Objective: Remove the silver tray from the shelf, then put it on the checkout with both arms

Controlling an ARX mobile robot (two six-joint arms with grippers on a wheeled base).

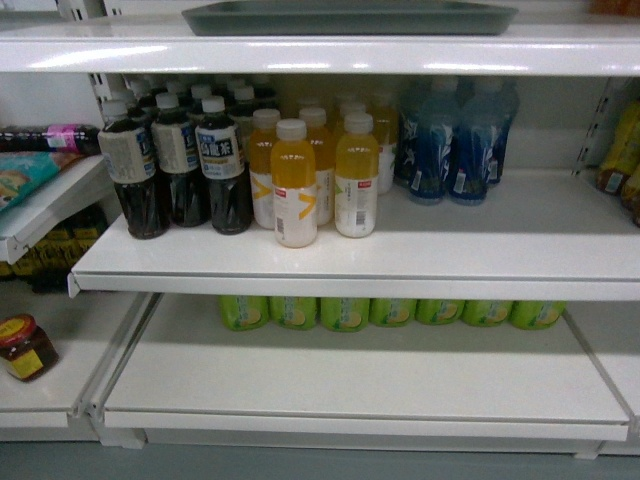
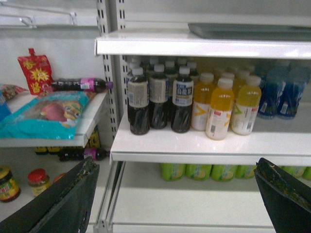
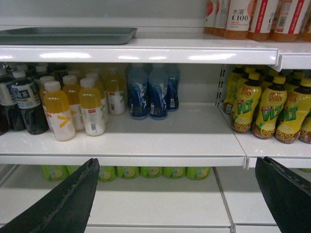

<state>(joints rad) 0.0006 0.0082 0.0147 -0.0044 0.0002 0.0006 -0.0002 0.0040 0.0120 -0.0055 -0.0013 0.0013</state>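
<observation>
The silver tray [image 1: 350, 17] lies flat on the top shelf [image 1: 320, 55], its front rim just behind the shelf's lip. The left wrist view shows the silver tray [image 2: 252, 32] at the upper right, and in the right wrist view the silver tray [image 3: 68, 35] sits at the upper left. My left gripper [image 2: 177, 187] is open, about level with and in front of the tray, with nothing between its fingers. The right gripper [image 3: 177, 187] is open too, empty, at about the level of the top shelf. Neither arm shows in the head view. The checkout is out of view.
Dark tea bottles [image 1: 180, 165], orange drink bottles [image 1: 315, 170] and blue bottles [image 1: 455, 145] fill the middle shelf. Green cans [image 1: 390, 312] line the back of the bottom shelf. Snack bags [image 2: 46, 114] and jars [image 1: 25, 347] sit to the left; yellow lemon bottles [image 3: 269, 109] to the right.
</observation>
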